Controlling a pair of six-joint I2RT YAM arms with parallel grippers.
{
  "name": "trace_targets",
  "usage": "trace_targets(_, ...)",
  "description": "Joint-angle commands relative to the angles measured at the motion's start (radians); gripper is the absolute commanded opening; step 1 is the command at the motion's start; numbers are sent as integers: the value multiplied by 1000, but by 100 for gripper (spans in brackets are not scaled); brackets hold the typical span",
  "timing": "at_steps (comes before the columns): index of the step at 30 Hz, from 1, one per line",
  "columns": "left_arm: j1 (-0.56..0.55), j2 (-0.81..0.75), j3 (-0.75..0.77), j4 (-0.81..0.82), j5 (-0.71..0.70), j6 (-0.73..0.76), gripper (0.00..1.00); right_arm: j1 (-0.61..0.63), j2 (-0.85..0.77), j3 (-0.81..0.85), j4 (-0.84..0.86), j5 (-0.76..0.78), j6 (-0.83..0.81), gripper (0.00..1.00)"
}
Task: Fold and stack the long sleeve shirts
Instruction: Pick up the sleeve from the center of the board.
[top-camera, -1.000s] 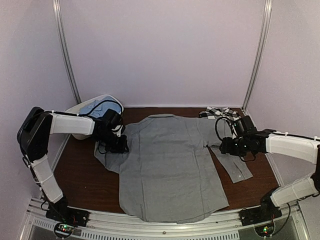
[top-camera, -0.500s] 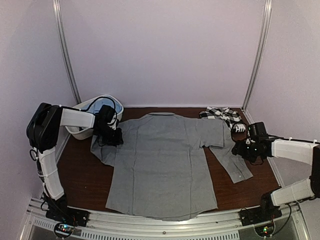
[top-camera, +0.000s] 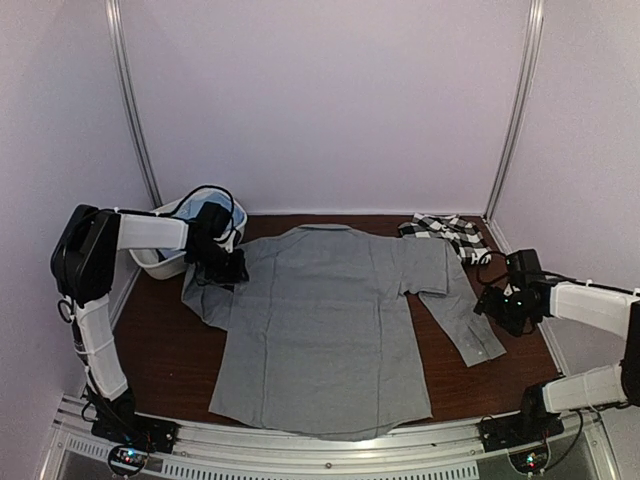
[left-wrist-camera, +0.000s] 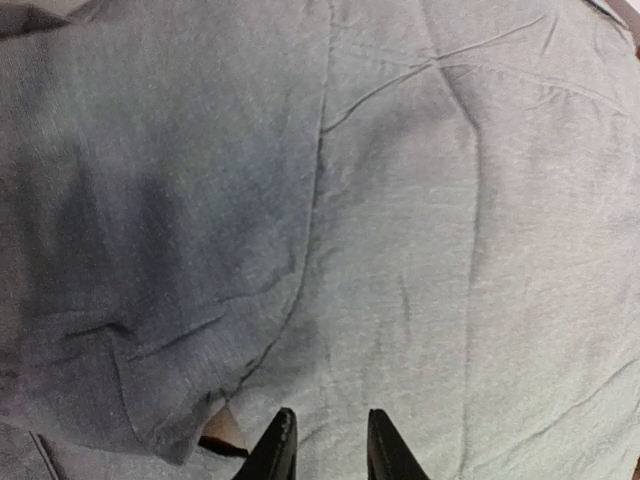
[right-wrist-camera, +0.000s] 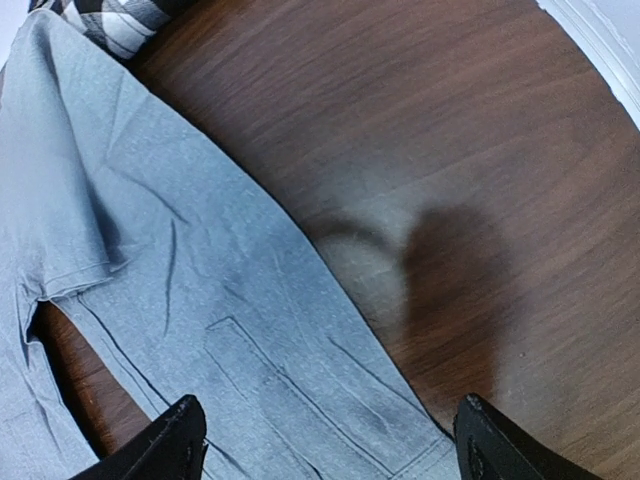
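Our left gripper (left-wrist-camera: 327, 442) rests nearly closed on the grey shirt (top-camera: 330, 320), hold unclear; our right gripper (right-wrist-camera: 335, 445) gapes empty by the right edge.

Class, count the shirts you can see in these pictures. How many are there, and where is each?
3. A grey shirt is spread flat in the middle. A checked shirt is bunched at the far right. A light blue one lies in the white tub, far left, and may hide more.
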Motion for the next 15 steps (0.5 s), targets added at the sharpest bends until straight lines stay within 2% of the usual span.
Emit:
trace_targets(1, -22, -109, 43, 6, 48, 23, 26, -13, -31, -19, -89, 61, 67, 87)
trace_targets(15, -70, -240, 55, 9, 89, 20, 26, -12, -54, -109, -61, -42, 92, 76)
